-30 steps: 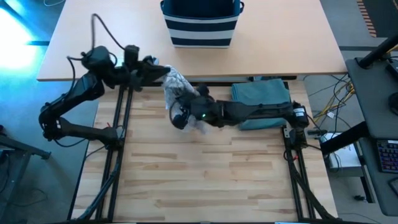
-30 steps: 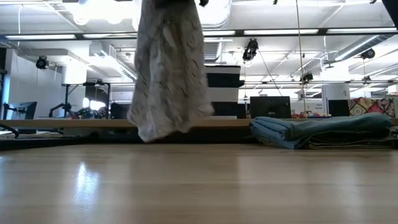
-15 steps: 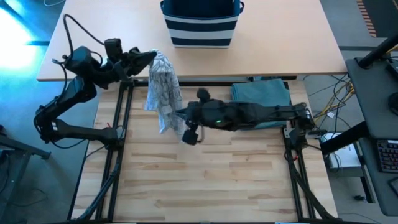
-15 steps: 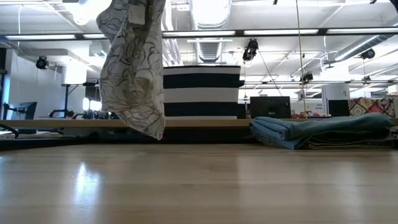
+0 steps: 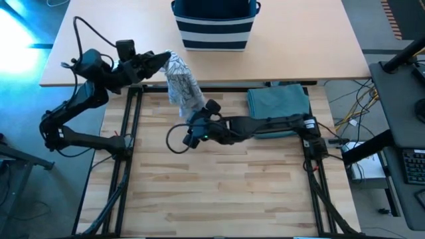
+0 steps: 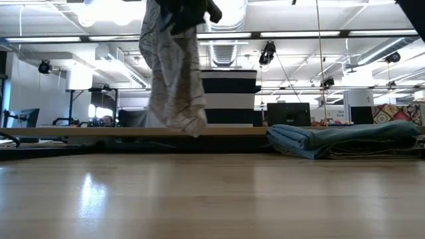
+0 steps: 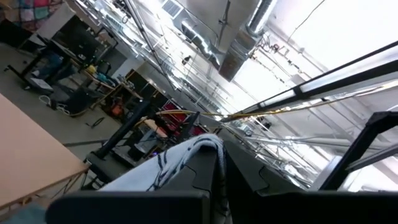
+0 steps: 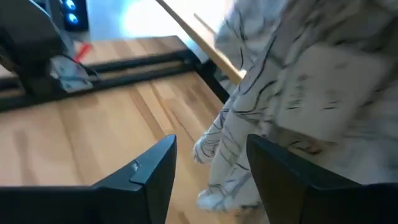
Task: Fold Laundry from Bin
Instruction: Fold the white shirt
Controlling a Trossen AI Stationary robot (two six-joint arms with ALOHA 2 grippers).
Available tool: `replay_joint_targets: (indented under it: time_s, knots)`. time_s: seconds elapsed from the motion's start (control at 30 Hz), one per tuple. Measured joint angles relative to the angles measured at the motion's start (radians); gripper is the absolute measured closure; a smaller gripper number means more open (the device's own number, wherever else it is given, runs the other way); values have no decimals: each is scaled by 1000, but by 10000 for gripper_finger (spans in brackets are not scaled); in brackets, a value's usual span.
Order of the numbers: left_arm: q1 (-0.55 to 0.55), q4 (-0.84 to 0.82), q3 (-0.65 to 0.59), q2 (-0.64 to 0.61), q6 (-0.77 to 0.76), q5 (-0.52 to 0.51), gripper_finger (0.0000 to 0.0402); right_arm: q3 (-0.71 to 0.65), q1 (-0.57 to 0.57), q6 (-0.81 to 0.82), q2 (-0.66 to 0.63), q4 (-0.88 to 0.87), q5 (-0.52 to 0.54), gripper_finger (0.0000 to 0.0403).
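Lifting the grey-white patterned garment [image 5: 183, 85] with left gripper [image 5: 164, 61] clamped on it; right gripper [image 5: 190, 131] spread wide (empty), should next catch hanging edge.

From overhead we look straight down on the table [image 5: 219, 192] and both arms. At tabletop height we look level across it. The right wrist view looks close-up, the left one up toward the ceiling. All four share the hanging patterned garment [image 5: 182, 85] [image 6: 174, 73] [image 7: 180, 163] [image 8: 298, 81].
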Motion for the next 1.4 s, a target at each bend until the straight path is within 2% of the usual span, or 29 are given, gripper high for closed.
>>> replay_joint_targets:
  time_s: [0.23,0.33,0.53,0.63,0.73,0.97,1.1,1.2,1.33,1.4]
  knots:
    - [-5,-2,0,-18,14,16,397,-2,-36,98,0,-103,41,219]
    - [-5,-7,0,-28,34,16,397,-1,-10,115,-36,-180,7,221]
    - [-5,-14,0,-29,36,18,397,-31,27,282,-64,-303,-71,207]
    - [-5,-8,0,-29,35,22,397,-92,38,304,-64,-211,-141,197]
    - [-5,-8,0,-29,33,26,397,-187,39,323,-64,-12,-235,189]
    - [-6,-7,0,-37,17,48,397,-357,-18,325,-63,499,-281,184]
    - [-5,-7,0,-39,17,48,397,-393,-49,315,-63,535,-273,189]
    - [-5,-8,0,-43,28,48,397,-399,-56,291,-63,536,-274,227]
    - [-5,-12,0,-45,36,40,397,-397,-52,219,-63,539,-276,347]
    - [-5,-19,0,-45,55,40,397,-384,-43,186,-63,537,-274,379]
